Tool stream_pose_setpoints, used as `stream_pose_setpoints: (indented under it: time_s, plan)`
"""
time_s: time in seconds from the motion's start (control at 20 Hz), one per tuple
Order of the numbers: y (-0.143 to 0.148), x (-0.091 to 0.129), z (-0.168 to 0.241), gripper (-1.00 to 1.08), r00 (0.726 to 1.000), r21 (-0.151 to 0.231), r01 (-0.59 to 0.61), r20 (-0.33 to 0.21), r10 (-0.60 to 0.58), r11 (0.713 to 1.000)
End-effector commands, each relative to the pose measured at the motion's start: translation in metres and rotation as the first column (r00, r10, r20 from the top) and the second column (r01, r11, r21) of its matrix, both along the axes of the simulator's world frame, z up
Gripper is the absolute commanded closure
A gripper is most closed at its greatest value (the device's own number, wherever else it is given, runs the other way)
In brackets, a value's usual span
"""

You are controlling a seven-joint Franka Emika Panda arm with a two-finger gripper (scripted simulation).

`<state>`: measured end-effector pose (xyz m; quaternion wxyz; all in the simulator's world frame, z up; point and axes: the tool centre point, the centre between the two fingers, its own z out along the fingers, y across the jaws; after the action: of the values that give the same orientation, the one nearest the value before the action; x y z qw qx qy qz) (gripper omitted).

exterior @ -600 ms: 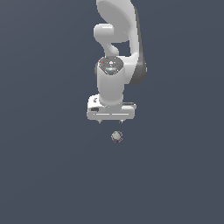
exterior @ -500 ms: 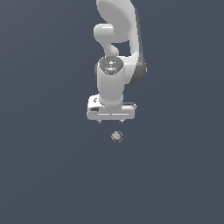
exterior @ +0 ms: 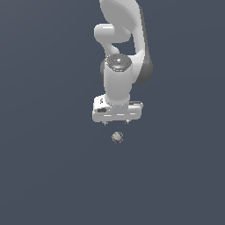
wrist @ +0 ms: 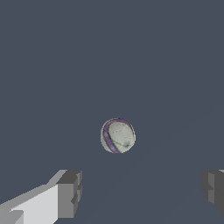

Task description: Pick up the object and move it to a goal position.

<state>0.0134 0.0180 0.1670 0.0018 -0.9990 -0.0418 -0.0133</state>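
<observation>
The object (exterior: 117, 137) is a tiny off-white ball with dark reddish marks at its rim, lying on the dark grey floor just below the white gripper (exterior: 116, 123) in the exterior view. In the wrist view the object (wrist: 117, 136) shows a purple-red band along one side. Both grey fingertips (wrist: 70, 194) stand far apart, and the gripper (wrist: 142, 190) is open with nothing between its fingers. The ball lies apart from the fingers, a little beyond them.
The white arm (exterior: 123, 52) rises above the gripper toward the top of the exterior view. A flat, plain dark grey surface (exterior: 52, 167) surrounds the ball on all sides. No other objects show.
</observation>
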Motion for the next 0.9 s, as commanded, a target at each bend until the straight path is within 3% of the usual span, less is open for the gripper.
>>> stream_pose_setpoints:
  time_s: [0.0, 0.4, 0.85]
  plan:
    - [0.000, 0.000, 0.000, -0.92, 1.000, 0.000, -0.002, 0.001, 0.002, 1.000]
    - [0.001, 0.001, -0.005, -0.92, 1.000, -0.001, -0.024, -0.001, 0.024, 1.000]
    - [0.005, 0.005, -0.041, -0.92, 0.986, -0.007, -0.169, -0.014, 0.169, 0.986]
